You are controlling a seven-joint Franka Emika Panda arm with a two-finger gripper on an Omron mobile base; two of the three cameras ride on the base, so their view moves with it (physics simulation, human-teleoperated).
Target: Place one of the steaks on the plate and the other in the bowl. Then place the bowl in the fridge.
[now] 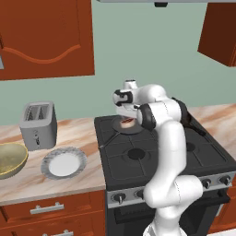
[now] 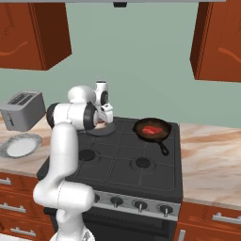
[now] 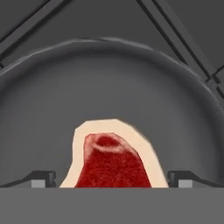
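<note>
Stovetop pan (image 3: 109, 87), steak (image 3: 113, 162) between open pincer (image 3: 111, 179)

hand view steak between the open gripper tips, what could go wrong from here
The steak lies flat on the dark round pan, so the open gripper might close above it or scrape the pan instead. The plate and bowl sit far left past the stove; a weak pinch could drop it on the way.
</note>
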